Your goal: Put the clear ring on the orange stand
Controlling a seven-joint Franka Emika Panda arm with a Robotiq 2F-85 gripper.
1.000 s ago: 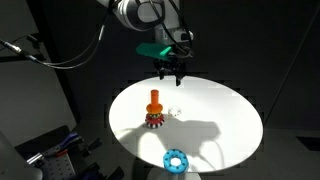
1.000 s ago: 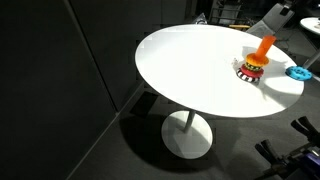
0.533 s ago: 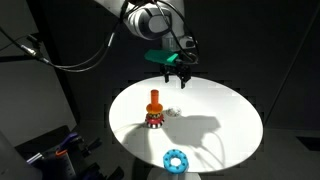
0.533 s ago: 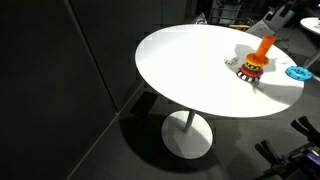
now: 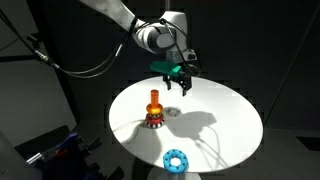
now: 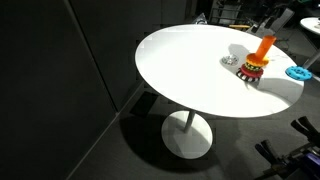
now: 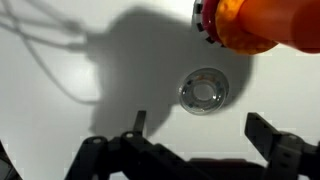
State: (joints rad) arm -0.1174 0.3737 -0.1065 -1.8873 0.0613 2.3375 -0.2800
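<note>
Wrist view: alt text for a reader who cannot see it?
The clear ring lies flat on the white table, just beyond the open gripper. The orange stand shows at top right, apart from the ring.

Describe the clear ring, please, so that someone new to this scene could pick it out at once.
On the round white table, find the orange stand. The clear ring lies flat on the tabletop just beside its base, not touching it. It is tiny and see-through, unlike the larger bright blue ring near the table's edge.
</note>
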